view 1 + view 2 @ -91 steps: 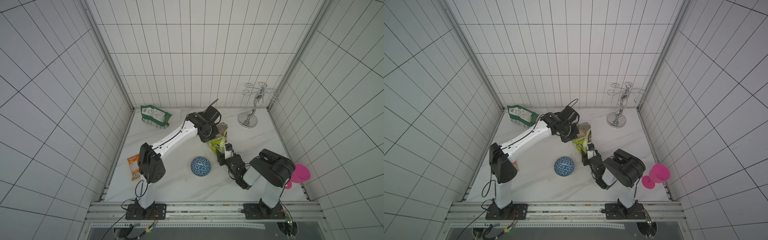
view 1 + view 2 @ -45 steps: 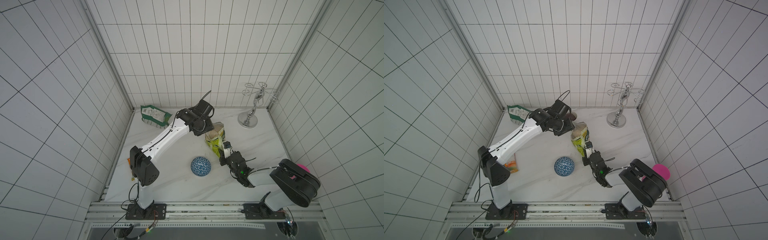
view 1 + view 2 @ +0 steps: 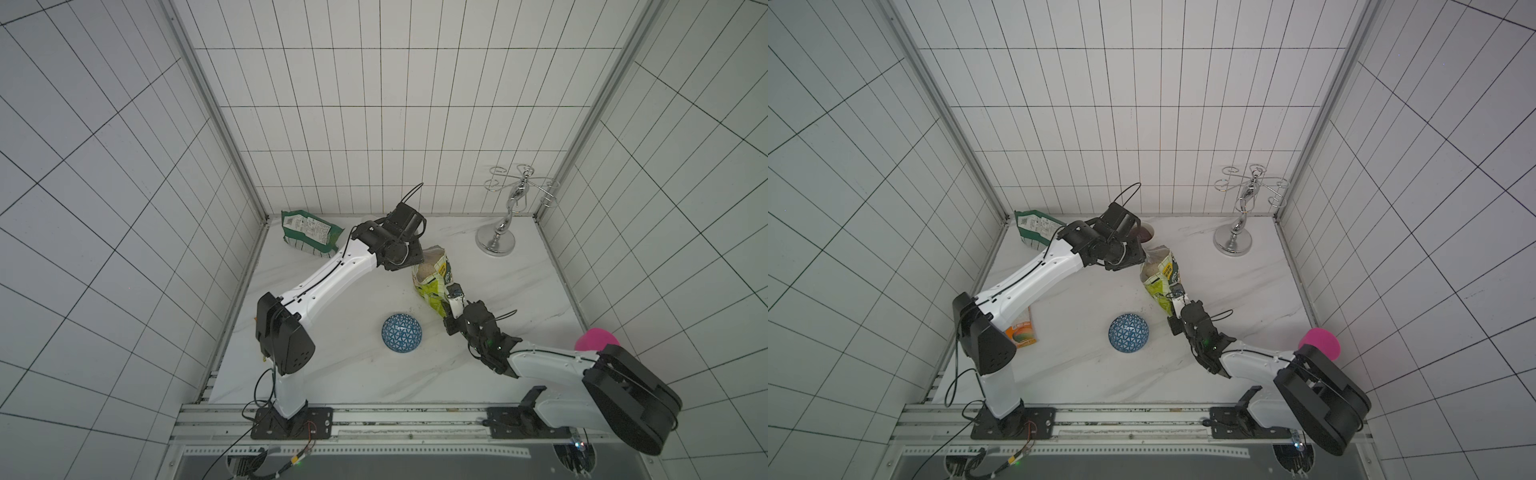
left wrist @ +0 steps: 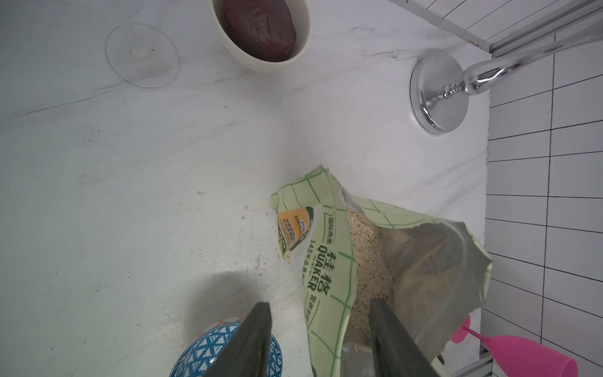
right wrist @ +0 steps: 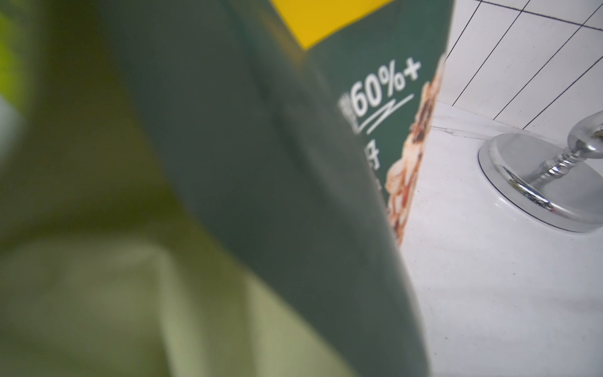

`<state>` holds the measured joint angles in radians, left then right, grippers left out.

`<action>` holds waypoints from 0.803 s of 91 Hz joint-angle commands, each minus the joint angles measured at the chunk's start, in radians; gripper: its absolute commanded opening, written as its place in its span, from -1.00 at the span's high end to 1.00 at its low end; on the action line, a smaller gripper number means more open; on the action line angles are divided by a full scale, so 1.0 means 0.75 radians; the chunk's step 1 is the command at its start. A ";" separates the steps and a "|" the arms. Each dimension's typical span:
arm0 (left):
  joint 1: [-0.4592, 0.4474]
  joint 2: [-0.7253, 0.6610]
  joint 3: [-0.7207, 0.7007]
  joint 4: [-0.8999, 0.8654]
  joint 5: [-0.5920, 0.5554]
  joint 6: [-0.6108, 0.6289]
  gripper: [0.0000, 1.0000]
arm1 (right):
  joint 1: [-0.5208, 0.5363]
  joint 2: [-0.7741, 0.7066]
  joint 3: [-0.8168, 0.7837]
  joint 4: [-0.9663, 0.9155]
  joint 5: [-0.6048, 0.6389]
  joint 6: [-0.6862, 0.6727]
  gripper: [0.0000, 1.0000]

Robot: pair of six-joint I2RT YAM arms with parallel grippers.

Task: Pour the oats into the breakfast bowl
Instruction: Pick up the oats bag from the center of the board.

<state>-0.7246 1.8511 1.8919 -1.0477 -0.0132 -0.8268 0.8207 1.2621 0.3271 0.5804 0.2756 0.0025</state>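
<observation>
- The bench [image 3: 519, 291] carries everything.
- The oat pouch [image 3: 434, 274] leans open-topped mid-bench, the oats [image 4: 365, 261] inside. My right fingers [image 3: 452, 294] pinch its lower side.
- A silver stand [image 3: 496, 241] and a dark green bag [image 3: 309, 232] stand behind.
- The breakfast bowl [image 3: 402, 333] sits near the pouch, not touching.
- My left fingers [image 3: 411, 257] are spread, with the pouch's printed wall between them.

left gripper [image 4: 318, 302] released pouch [image 3: 434, 274], right gripper [image 3: 453, 293] clamped

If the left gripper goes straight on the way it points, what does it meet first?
Likely the oat pouch: its printed wall by the open mouth lies ahead between the open fingers of the left gripper. Depth is unclear.
</observation>
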 commanded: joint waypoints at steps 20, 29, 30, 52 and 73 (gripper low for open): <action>0.017 0.059 -0.059 0.051 -0.068 0.060 0.17 | 0.020 -0.198 0.102 -0.259 0.020 -0.120 1.00; 0.032 0.076 -0.082 0.045 -0.085 0.064 0.53 | 0.022 -0.249 0.116 -0.321 0.020 -0.135 1.00; 0.034 0.078 -0.084 0.042 -0.086 0.064 0.58 | 0.022 -0.252 0.117 -0.325 0.020 -0.136 1.00; 0.052 0.067 -0.135 0.021 -0.172 0.104 1.00 | 0.022 -0.310 0.194 -0.513 0.060 -0.159 1.00; 0.064 -0.023 -0.136 -0.090 -0.422 0.148 1.00 | 0.022 -0.314 0.343 -0.813 0.205 -0.188 1.00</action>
<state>-0.6983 1.8900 1.7992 -1.0447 -0.1490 -0.7460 0.8352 1.0664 0.4999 0.0517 0.3012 -0.1246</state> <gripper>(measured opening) 0.049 0.197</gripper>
